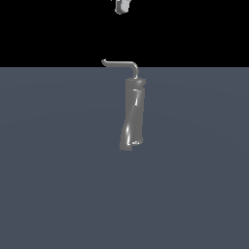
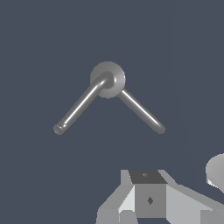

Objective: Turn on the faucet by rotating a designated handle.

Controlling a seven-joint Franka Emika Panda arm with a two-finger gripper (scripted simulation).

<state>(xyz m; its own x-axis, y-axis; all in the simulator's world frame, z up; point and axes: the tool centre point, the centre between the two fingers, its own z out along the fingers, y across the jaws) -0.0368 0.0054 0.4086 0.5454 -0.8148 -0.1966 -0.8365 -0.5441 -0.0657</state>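
Approach was the step in hand — nothing had been touched yet. In the exterior view the faucet (image 1: pixel 132 114), a tall twisted grey column, stood upright on the flat blue-grey floor (image 1: pixel 58 185) near the middle of the scene, and its handle (image 1: pixel 121 63), a thin rod with a curved elbow, ran from the column's top toward the exterior view's left, ending in a small hooked tip. Only a pale scrap of the gripper (image 1: pixel 122 6) showed at the top edge of that view, well above the handle and apart from it. The wrist view looked straight down the column, so the faucet's round top (image 2: pixel 108 79) sat in the centre with two slim rods spreading from it; which of them was the handle I could not tell from that view. Part of the gripper body (image 2: pixel 148 197) filled the lower edge there, but the fingertips were hidden, so whether the jaws stood apart or together could not be told. My judgement — the next move called for a descent beside the rod, on the side from which a sideways push would swing it about the column's axis.
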